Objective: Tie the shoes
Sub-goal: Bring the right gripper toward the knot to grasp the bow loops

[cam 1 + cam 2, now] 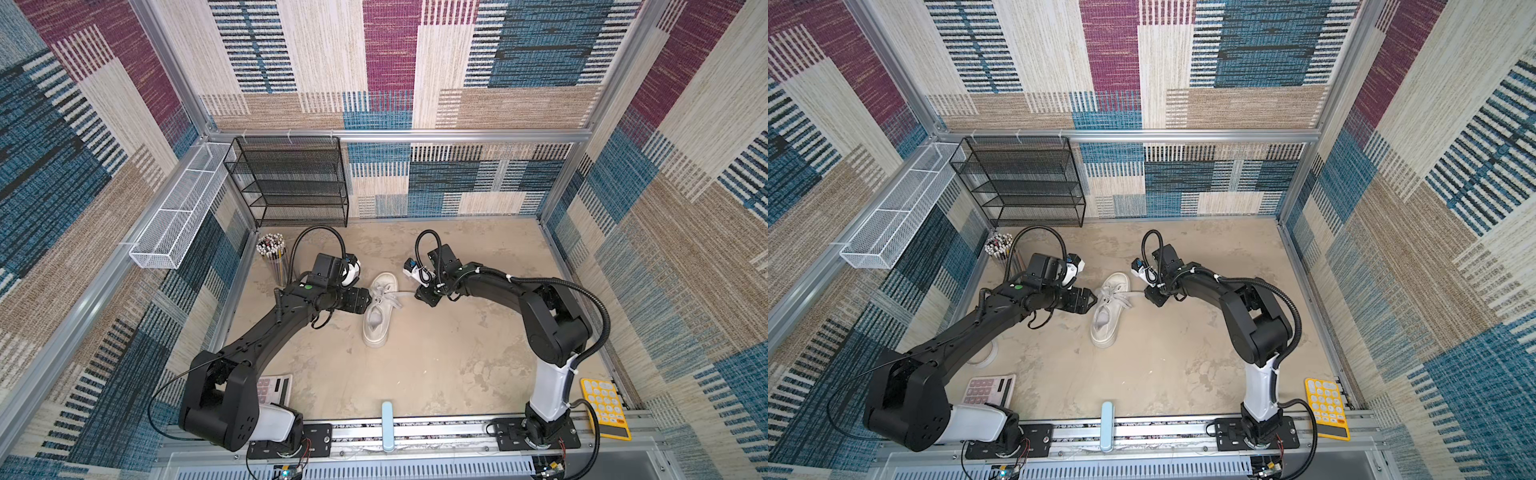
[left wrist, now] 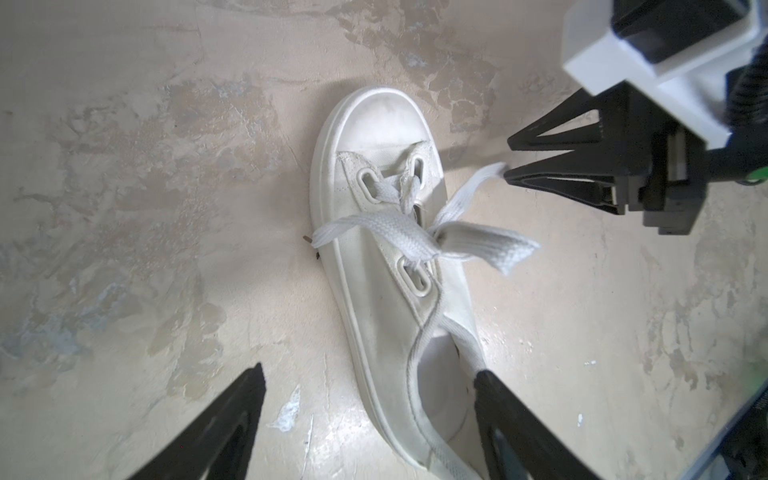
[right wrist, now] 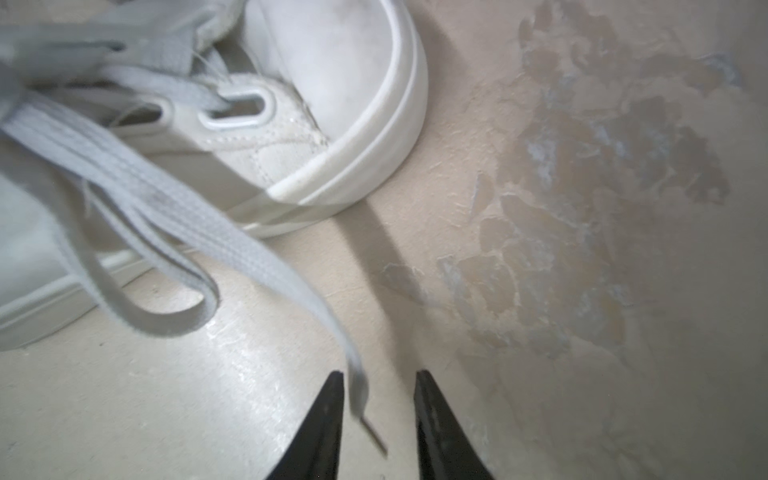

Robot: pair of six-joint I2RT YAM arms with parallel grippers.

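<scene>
One white platform sneaker (image 1: 380,309) (image 1: 1111,309) lies mid-table with its toe toward the back wall. Its flat off-white laces bunch in a loose knot over the eyelets (image 2: 432,245). My left gripper (image 1: 368,301) (image 2: 369,372) is at the shoe's left side, wide open, its fingers straddling the heel end and neither touching a lace strand (image 2: 461,336). My right gripper (image 1: 419,296) (image 3: 379,374) hangs just right of the shoe with its jaws parted. A lace end (image 3: 357,386) runs from the knot and hangs loose between them, unclamped.
A black mesh rack (image 1: 291,183) and a white wire basket (image 1: 178,216) stand at the back left, with a pen cup (image 1: 274,257) beside them. A pink-white calculator (image 1: 988,390), a yellow calculator (image 1: 604,407) and a pale blue bar (image 1: 387,424) lie near the front edge.
</scene>
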